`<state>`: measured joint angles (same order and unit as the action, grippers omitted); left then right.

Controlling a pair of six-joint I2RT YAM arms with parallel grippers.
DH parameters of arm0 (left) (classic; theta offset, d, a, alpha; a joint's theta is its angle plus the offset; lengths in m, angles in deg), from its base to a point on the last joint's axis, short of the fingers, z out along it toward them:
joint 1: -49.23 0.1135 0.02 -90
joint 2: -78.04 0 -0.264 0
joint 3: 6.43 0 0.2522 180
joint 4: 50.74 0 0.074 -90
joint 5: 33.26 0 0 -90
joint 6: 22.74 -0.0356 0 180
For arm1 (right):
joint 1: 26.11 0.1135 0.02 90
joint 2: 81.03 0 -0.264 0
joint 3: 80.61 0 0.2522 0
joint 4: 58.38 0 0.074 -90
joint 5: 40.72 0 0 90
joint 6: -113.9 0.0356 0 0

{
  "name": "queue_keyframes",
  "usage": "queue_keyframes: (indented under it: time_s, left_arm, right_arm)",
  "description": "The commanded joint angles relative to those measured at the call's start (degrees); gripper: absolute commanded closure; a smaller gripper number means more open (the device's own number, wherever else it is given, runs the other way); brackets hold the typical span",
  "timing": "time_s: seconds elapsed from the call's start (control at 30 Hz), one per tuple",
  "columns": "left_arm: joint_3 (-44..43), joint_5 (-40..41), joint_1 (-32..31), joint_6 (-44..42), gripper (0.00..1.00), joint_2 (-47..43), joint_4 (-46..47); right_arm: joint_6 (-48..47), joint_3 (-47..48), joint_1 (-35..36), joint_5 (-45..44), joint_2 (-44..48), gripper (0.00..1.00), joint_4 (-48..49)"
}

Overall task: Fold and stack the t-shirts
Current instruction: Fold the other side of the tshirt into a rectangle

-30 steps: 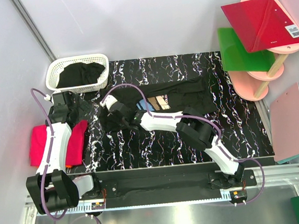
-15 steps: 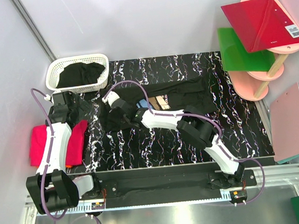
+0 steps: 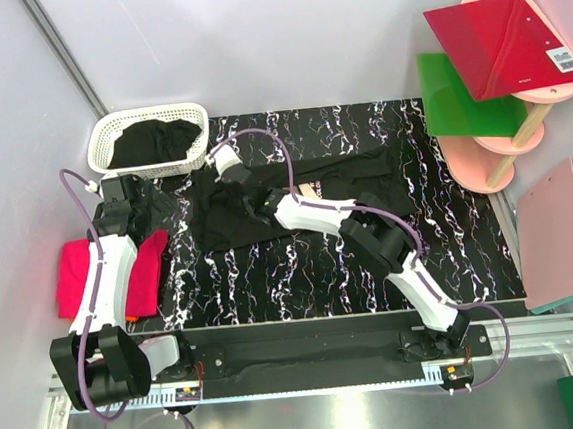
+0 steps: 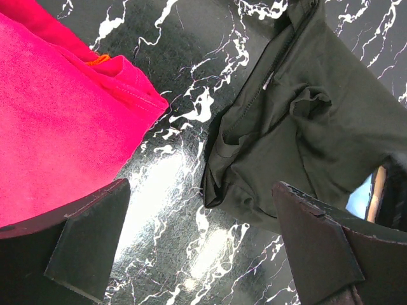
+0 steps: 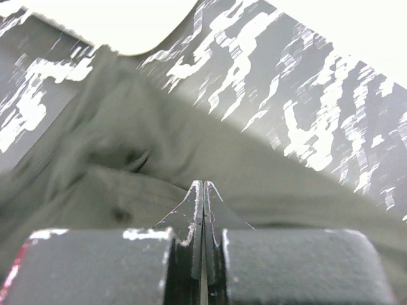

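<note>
Now, black t-shirt (image 5: 127, 146), under empty right claw (image 5: 202, 190)

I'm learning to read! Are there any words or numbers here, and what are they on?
None can be read.
The white sticker on the red board: printed marks, too small to read.
The print on the black t-shirt: mostly hidden, too small to read.
</note>
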<state>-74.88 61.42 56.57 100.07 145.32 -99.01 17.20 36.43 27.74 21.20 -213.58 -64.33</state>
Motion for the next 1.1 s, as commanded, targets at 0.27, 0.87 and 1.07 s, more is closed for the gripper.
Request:
queue_keyframes:
  time_s: [0.27, 0.87, 1.07]
  left_arm:
    - [3.3, -3.9, -5.4, -0.2, 0.01, -3.5, 3.5]
    - [7.2, -4.9, -27.0, 1.0, 0.09, 4.1, 18.5]
    - [-3.6, -4.9, -33.1, 0.2, 1.0, 21.8, 18.7]
  right_arm:
    - [-8.5, 21.2, -6.6, -14.4, -14.5, 0.57, 3.5]
    - [-6.6, -12.8, -13.3, -24.6, 13.1, 0.11, 12.4]
    - [3.4, -5.2, -23.2, -18.3, 9.1, 1.0, -9.3]
